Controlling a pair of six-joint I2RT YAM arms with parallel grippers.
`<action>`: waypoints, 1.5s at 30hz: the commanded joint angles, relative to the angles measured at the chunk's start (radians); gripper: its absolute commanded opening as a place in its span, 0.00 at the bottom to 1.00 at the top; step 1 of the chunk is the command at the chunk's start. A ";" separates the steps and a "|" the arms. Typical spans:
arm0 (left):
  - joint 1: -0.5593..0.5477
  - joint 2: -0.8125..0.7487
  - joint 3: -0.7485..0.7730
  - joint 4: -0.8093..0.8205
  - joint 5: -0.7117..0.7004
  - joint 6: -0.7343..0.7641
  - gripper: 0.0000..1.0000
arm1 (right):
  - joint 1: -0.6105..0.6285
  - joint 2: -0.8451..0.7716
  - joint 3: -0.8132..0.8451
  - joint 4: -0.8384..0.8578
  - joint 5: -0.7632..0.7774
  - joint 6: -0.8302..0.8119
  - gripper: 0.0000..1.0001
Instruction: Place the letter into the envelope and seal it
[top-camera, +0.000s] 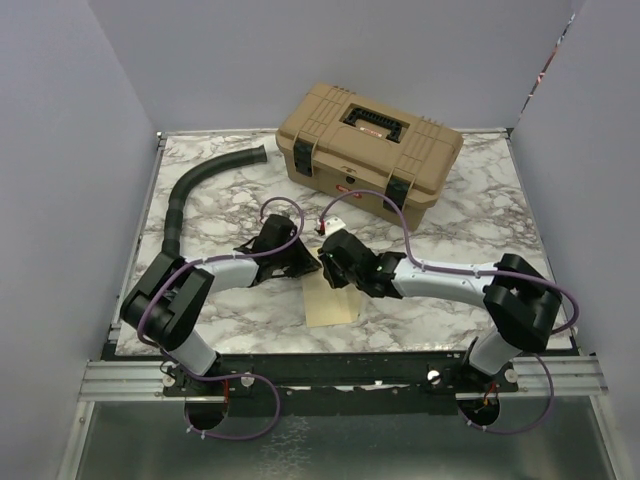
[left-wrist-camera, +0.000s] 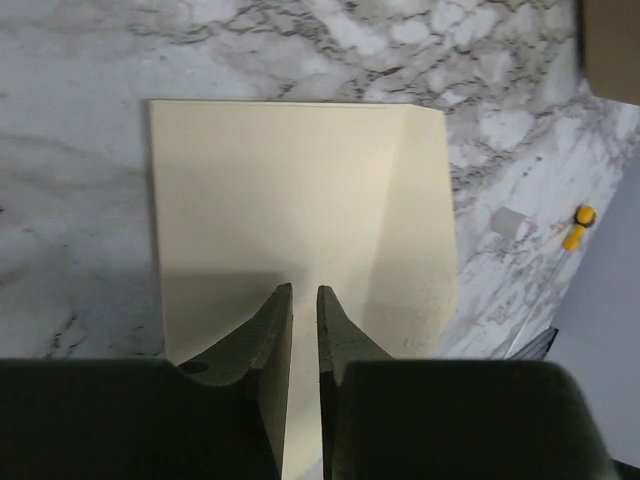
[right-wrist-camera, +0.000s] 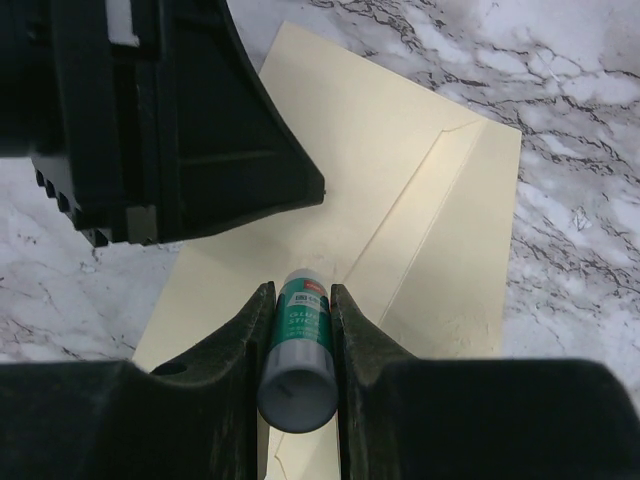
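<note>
On the marble-patterned table (top-camera: 490, 225) a tan toolbox (top-camera: 368, 150) stands closed by the far edge, right of the middle, with a black handle on top. A black ribbed hose (top-camera: 190, 195) curves from beside the toolbox towards the left edge. Near the middle of the near edge lies the pale envelope (top-camera: 332, 305) (its far end hidden under the arms). The left gripper (top-camera: 310, 264) and right gripper (top-camera: 327, 262) meet almost tip to tip above it

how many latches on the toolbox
2. One latch sits near the left end of the toolbox front, the other latch near the right end. Its far side is hidden.
</note>
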 joint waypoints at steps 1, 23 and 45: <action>-0.014 0.047 0.015 -0.084 -0.092 0.005 0.16 | 0.005 0.044 0.042 0.015 0.013 0.007 0.00; -0.026 0.114 -0.035 -0.223 -0.190 -0.092 0.03 | 0.005 0.062 -0.073 0.050 -0.118 -0.013 0.00; -0.027 0.204 -0.005 -0.279 -0.151 0.134 0.00 | -0.066 0.148 -0.021 0.072 0.070 0.023 0.00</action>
